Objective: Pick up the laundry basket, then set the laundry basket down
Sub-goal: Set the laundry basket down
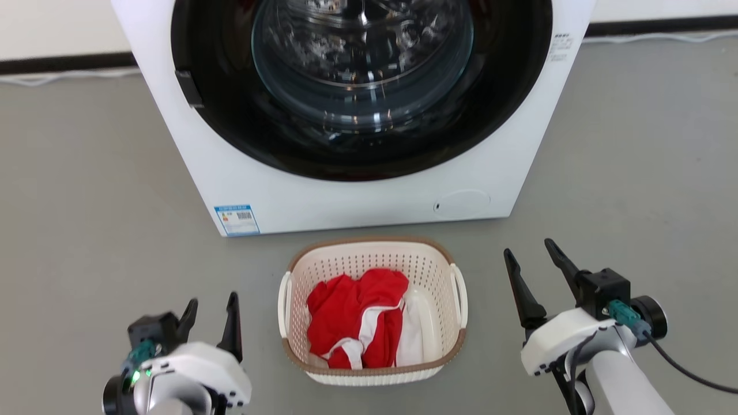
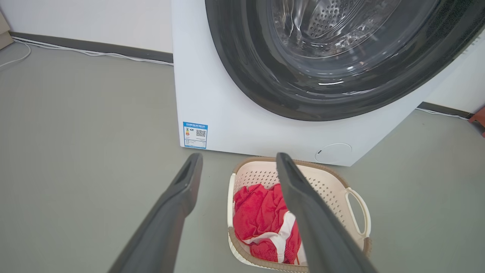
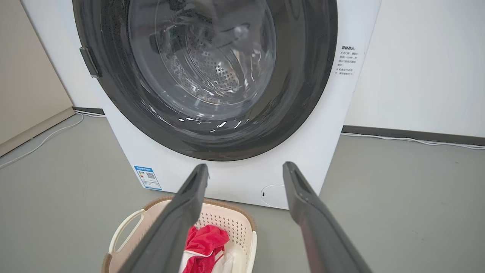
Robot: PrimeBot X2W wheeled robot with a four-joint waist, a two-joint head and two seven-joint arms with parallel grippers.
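FLOOR BEFORE THE WASHER: A small cream-white perforated plastic laundry basket [image 1: 373, 241] with a brown woven-look rim stands upright on the grey floor [image 1: 86, 202]. It sits just near of the white front-loading washing machine [image 1: 346, 196], whose round dark door looks shut. A crumpled red-and-white garment [image 1: 351, 314] lies inside it.

The robot's left gripper [image 1: 213, 300] hangs to the left of the basket and nearer than its middle. The right gripper [image 1: 527, 248] hangs to the right, about level with the far rim. Both stand apart from the basket. Each has its two long dark fingers parted with a plain gap between them and nothing held.

The scene fits two readings: the basket is waiting to be lifted, or it is back on the floor with both grippers let go.

On either reading, the points that count are the white loop handles on the left side [image 1: 283, 305] and the right side [image 1: 459, 302]. These are thin and stand out from the walls, so a finger could catch one. Judged from here, the basket will handle best when borne by both loops at once. That keeps it level so the loose garment does not slide to one end. The washer's front is close beyond the far rim and leaves little room on that side. The open floor to the left, right and near side gives the arms room to move.
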